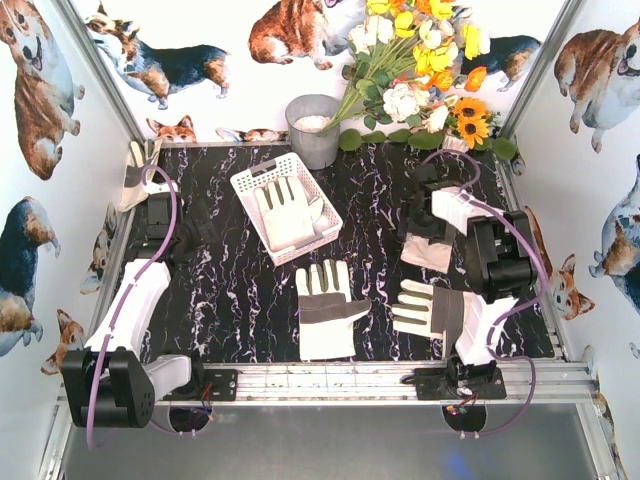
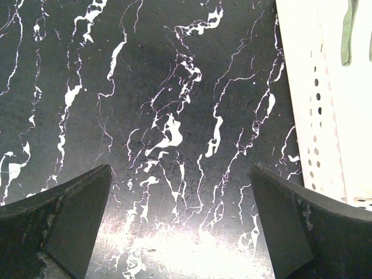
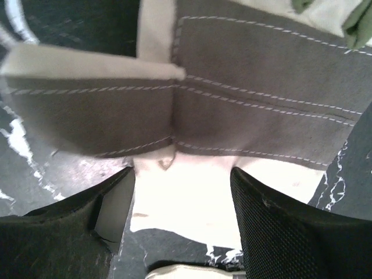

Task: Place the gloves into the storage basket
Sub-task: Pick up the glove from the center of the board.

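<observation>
Right fingers (image 3: 279, 226): part open, astride the cream fabric of the far right glove (image 3: 256, 99). Whether they pinch it cannot be told from the right wrist view. That view alone shows this glove's detail: broad grey patches with pale double stitching, and one cream-edged thumb sticking out at left. From above, only a cream corner of it shows below the right arm's wrist, at the desk's (image 1: 230, 300) right side.

Left fingers (image 2: 70, 221): spread wide, nothing between them, over bare black marbled desk. The left wrist view shows a white perforated wall at its right edge. The top view places these fingers just left of the storage basket (image 1: 262, 168).

Top view only:
- The basket sits skewed at the desk's far centre, with the basket glove (image 1: 283, 208) lying flat inside it.
- The middle glove (image 1: 328, 308) lies at near centre, grey patches up.
- The side glove (image 1: 432, 312) lies just right of the middle glove, beside the right arm's base.
- A grey bucket (image 1: 313, 130) and flowers (image 1: 420, 60) stand behind the basket.
</observation>
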